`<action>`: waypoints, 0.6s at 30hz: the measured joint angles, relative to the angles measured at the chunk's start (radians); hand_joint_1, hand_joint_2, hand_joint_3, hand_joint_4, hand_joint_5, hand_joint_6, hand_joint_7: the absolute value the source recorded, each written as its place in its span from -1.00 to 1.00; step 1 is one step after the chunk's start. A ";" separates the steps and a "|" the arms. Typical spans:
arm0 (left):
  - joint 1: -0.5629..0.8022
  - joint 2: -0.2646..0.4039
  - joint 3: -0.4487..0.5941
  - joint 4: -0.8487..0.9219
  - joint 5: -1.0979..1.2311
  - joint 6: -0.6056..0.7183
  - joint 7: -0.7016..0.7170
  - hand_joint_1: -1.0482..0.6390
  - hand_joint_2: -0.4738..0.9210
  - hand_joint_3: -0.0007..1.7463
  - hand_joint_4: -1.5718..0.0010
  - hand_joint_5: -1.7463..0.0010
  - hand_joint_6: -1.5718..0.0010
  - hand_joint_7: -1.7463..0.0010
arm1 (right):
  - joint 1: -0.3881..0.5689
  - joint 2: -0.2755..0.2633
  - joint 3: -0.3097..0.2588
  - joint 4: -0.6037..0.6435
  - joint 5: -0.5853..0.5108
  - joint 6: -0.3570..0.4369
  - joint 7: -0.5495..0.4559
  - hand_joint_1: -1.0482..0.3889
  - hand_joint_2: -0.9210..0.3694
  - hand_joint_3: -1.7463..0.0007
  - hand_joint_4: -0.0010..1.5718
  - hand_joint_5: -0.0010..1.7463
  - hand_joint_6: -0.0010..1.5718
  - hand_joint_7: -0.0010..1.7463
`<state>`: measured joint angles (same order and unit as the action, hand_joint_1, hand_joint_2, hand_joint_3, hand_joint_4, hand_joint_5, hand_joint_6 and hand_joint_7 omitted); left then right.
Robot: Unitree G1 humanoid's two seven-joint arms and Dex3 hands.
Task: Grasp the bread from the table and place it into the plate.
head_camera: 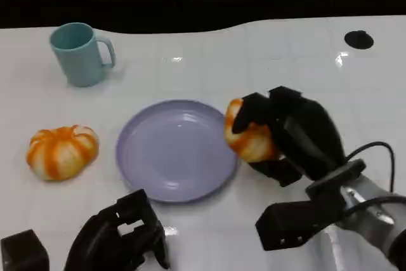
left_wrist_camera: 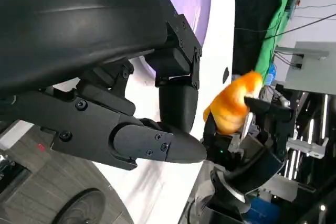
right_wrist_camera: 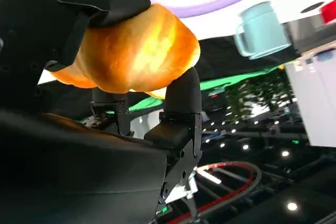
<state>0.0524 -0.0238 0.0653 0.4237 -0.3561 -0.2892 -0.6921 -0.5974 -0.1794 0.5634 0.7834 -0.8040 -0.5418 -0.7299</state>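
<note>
My right hand (head_camera: 288,134) grips an orange-and-white bread (head_camera: 248,138) just off the right rim of the lilac plate (head_camera: 174,150), lifted slightly above the table. In the right wrist view the bread (right_wrist_camera: 134,51) sits clamped between black fingers (right_wrist_camera: 181,95), with the plate's rim (right_wrist_camera: 210,3) beyond it. The left wrist view catches the held bread (left_wrist_camera: 233,103) past my left hand's fingers (left_wrist_camera: 157,140). My left hand (head_camera: 120,236) hovers above the table's near edge, fingers curled in, holding nothing.
A second orange-striped bread (head_camera: 62,150) lies on the table left of the plate. A light blue mug (head_camera: 79,53) stands at the back left. A black round mark (head_camera: 359,39) sits at the back right. The white table (head_camera: 209,61) ends at a dark back edge.
</note>
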 measured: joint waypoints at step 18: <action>0.006 0.001 -0.004 -0.006 0.007 -0.004 0.000 -0.50 0.98 -0.69 -0.02 -1.00 0.10 -0.75 | -0.094 0.205 0.000 0.185 0.016 0.001 0.059 0.46 0.11 -0.71 0.28 1.00 0.02 0.82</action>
<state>0.0579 -0.0224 0.0608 0.4175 -0.3491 -0.2937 -0.6920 -0.6915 0.0253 0.5638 0.9681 -0.7884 -0.5404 -0.6705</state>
